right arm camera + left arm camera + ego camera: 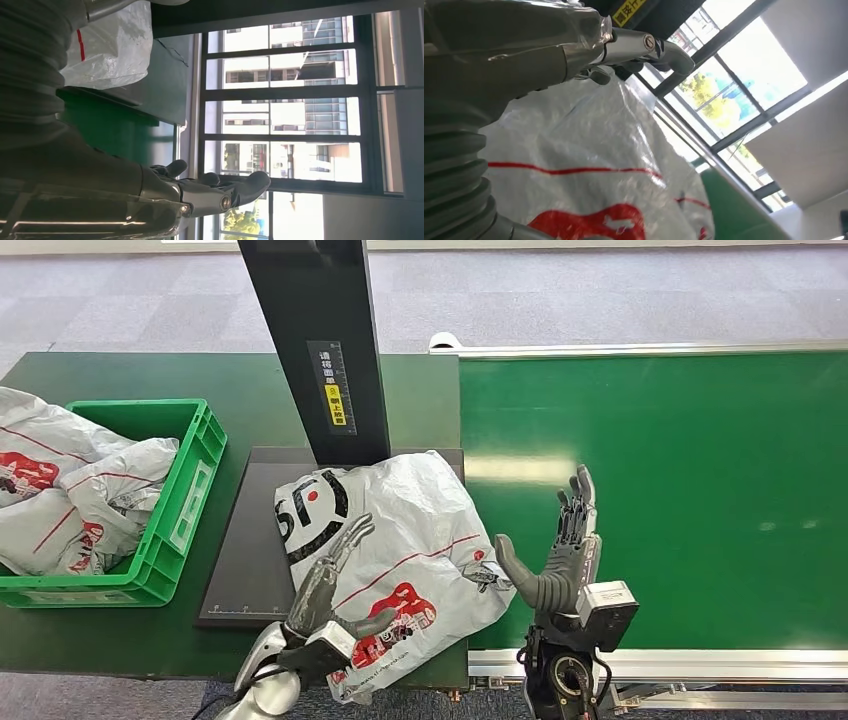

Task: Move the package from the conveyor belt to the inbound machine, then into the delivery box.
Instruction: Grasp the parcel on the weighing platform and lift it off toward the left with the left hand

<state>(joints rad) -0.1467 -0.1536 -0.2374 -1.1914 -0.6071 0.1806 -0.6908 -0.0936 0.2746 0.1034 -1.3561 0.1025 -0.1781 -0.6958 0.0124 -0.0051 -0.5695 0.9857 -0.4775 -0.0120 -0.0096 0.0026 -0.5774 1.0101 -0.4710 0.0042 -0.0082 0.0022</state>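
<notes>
You see the package (400,540), a white plastic bag with red and black print, lying on the dark flat platform of the inbound machine (250,570), just in front of its black upright column (320,340); one part of the bag hangs over the near edge of the desk (100,380) and its right side reaches the edge of the conveyor belt (680,490). Your left hand (325,585) moves over the package with the fingers stretched out and apart, and the thumb is over the red print; it does not grip the bag. In the left wrist view the same package (599,165) is just under the hand (624,47). Your right hand (565,550) stands upright just beside the package, over the near edge of the green belt, with fingers straight and apart and nothing in it. On the left of the desk stands the green delivery box (190,490), and similar white bags (70,490) lie inside it.
</notes>
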